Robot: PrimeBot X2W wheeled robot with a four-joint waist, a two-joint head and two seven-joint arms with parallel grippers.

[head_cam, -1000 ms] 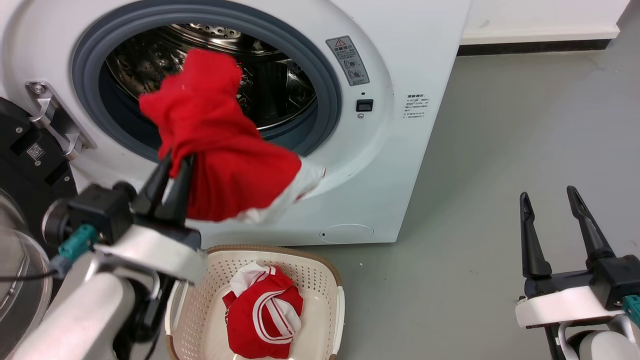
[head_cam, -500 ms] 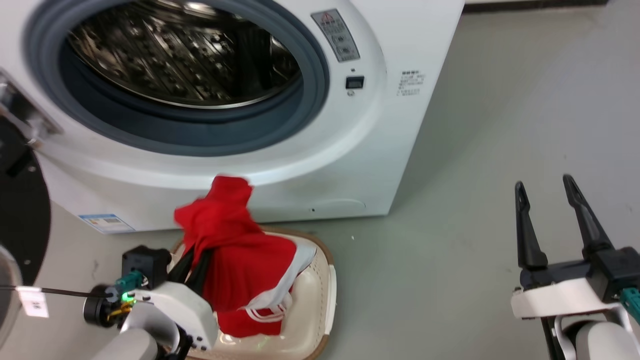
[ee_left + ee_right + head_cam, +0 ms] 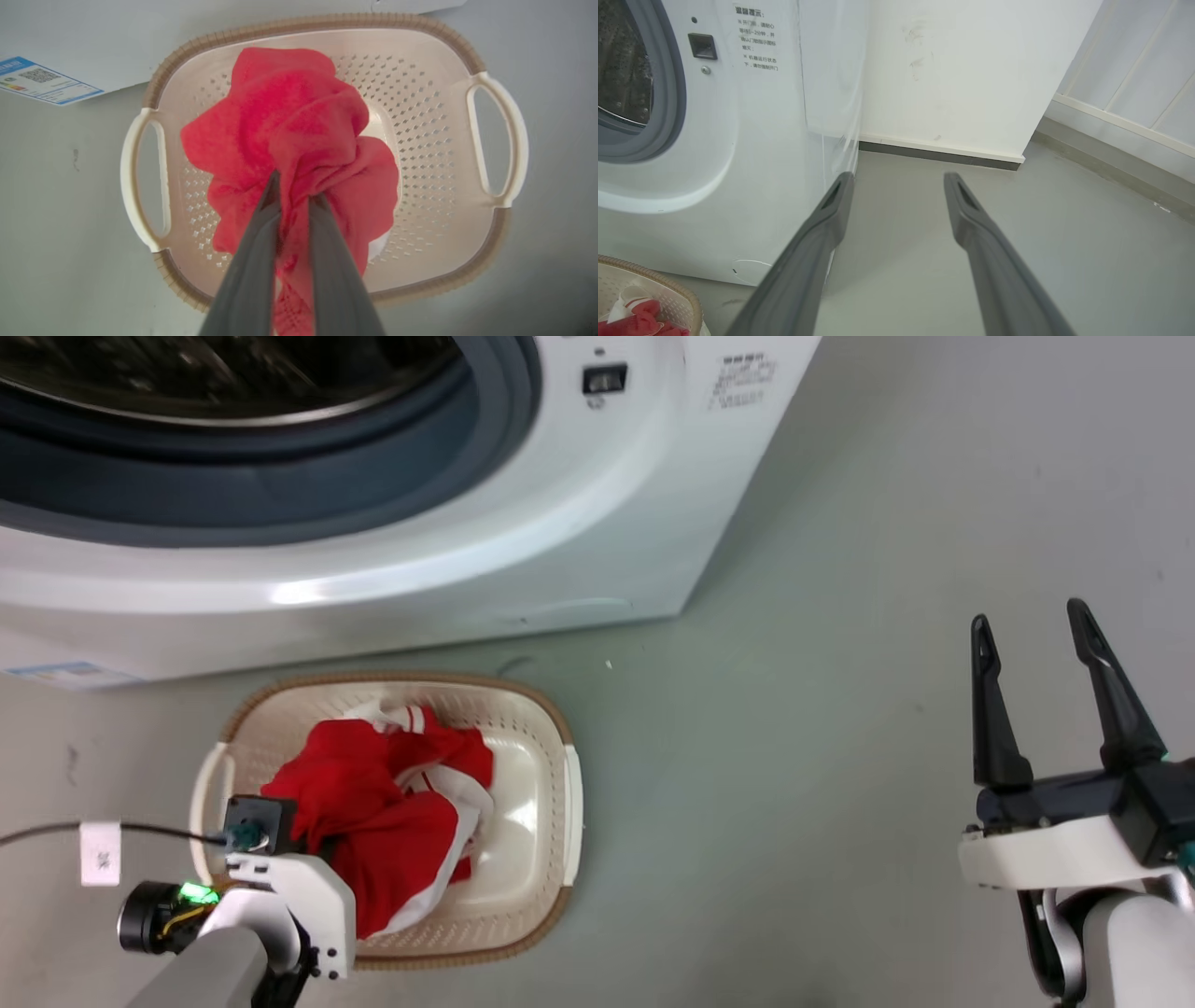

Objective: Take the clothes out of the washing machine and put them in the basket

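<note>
Red clothes (image 3: 373, 803) with white trim lie in the cream basket (image 3: 532, 747), which stands on the floor in front of the white washing machine (image 3: 373, 569). In the left wrist view my left gripper (image 3: 293, 189) points down into the basket (image 3: 420, 102) and is shut on a bunched fold of the red clothes (image 3: 299, 126). Its fingers are hidden behind the wrist and cloth in the head view. My right gripper (image 3: 1032, 621) hangs open over bare floor at the right, with nothing between its fingers (image 3: 822, 224). A corner of the basket (image 3: 668, 289) with red clothes (image 3: 640, 319) shows at the right wrist view's lower left.
The washing machine's grey porthole rim (image 3: 280, 495) spans the head view's top left. Grey floor (image 3: 794, 756) stretches right of the basket. A white wall (image 3: 962, 70) with a dark skirting strip stands behind the machine's side. A cable with a white tag (image 3: 100, 852) lies at lower left.
The head camera has tilted downward, so the machine has slid up the picture. My left gripper has lowered the red garment from the porthole into the basket, onto the clothes there. The right gripper stays open.
</note>
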